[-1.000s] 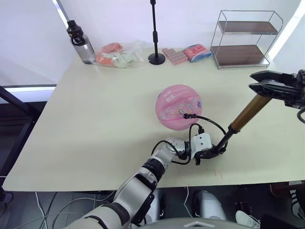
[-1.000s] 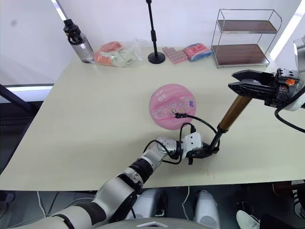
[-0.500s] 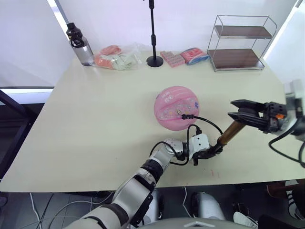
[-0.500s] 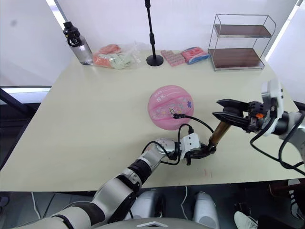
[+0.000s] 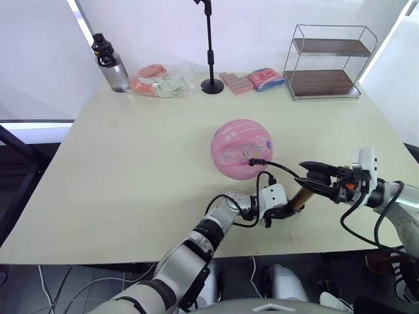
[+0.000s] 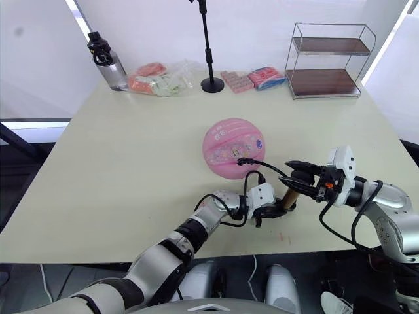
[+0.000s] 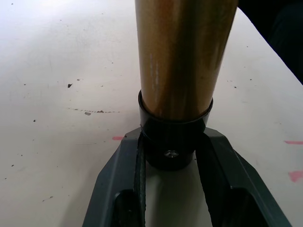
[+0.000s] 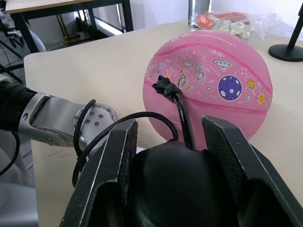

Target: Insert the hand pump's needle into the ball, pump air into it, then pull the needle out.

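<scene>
The left end effector (image 5: 283,210) gripped the hand pump (image 7: 176,71) at its base cap on the worktop (image 5: 131,157). The right end effector (image 6: 298,180) clasped the pump's black handle, with the needle (image 8: 163,85) fitting seated in the ball (image 5: 241,148).

No word, brand or number can be made out. The ball (image 8: 208,90) carries small cartoon prints, among them a blue dotted planet and a flying saucer, plus pale marks that may be lettering, too faint to make out. The packets beside the microphone stand (image 5: 211,46) at the far edge of the table (image 5: 131,163) show no legible print.
</scene>
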Controlling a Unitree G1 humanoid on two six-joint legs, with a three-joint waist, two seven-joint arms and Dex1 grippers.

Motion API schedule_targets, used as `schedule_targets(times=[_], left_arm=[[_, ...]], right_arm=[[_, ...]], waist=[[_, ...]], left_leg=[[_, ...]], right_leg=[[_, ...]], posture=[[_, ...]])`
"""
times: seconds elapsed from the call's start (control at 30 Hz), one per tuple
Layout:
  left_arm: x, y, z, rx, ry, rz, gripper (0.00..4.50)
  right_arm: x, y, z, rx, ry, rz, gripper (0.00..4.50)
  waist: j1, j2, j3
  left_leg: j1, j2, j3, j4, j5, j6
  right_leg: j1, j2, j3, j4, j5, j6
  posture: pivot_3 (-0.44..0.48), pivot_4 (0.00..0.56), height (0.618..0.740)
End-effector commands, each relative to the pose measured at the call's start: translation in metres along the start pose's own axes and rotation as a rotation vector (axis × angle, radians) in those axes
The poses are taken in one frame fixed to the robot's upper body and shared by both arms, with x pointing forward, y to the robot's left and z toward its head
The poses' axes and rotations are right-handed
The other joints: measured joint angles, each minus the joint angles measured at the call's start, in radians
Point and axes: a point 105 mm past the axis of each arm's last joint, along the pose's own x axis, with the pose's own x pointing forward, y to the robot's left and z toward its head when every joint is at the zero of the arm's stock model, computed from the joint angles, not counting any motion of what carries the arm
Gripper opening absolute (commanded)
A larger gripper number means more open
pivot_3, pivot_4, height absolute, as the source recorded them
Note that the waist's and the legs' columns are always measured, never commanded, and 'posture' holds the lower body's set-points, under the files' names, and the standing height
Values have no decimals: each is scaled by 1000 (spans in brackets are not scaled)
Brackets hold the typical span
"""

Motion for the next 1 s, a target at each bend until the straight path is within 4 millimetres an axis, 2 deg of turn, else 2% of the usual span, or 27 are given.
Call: schedule_targets(times=[0.03, 0.2, 0.33, 0.47, 0.63, 0.7, 0.8, 1.0], left_arm=[[-9, -16, -43, -109, 138, -42, 1072], [-8, -17, -42, -110, 134, -51, 1072], [-8, -18, -42, -117, 131, -56, 1072], [-8, -18, -41, -113, 127, -59, 1072], [-8, -17, -40, -110, 124, -57, 1072], [-8, -16, -40, -110, 122, -56, 1072], [-7, -16, -39, -112, 118, -56, 1072], [-6, -17, -38, -113, 110, -51, 1072]], right_arm=[[-7, -2, 19, 12, -1, 21, 1648], [-21, -6, 84, -53, -70, 52, 1648], [-31, -6, 111, -69, -77, 63, 1648], [-42, -7, 150, -108, -133, 57, 1648], [-49, -6, 178, -139, -167, 53, 1648], [-51, -5, 186, -144, -170, 53, 1648], [-48, -6, 183, -112, -155, 56, 1648], [-33, -4, 121, 32, -36, 76, 1648]], waist=[[0, 2, 1], [2, 12, 9], [2, 12, 10], [1, 14, 12], [1, 14, 13], [1, 17, 19], [1, 19, 22], [3, 15, 20]], left_leg=[[0, 0, 0, 0, 0, 0], [-3, -1, 1, 0, 2, -3], [-3, -1, 0, -1, 2, -3], [-3, -1, 2, -1, 0, 0], [-3, -1, 1, -1, 0, 0], [-4, -2, 2, 0, 0, 0], [-6, -2, 3, -1, 2, -3], [-6, -2, 2, -1, 2, -4]], right_leg=[[0, -1, 0, 0, 0, 0], [-2, -1, 0, 0, 0, 0], [-2, -1, -1, -1, 0, 0], [-2, -2, 1, -1, 0, 0], [-3, -3, 0, -1, 0, 0], [-3, -3, 2, -1, 0, 0], [-5, -3, 2, -1, 1, 2], [-4, -1, 1, -3, 2, 4]], posture=[[0, 150, 740], [0, 150, 740], [0, 150, 740], [0, 150, 740], [0, 150, 740], [0, 150, 740], [0, 150, 740], [0, 150, 740]])
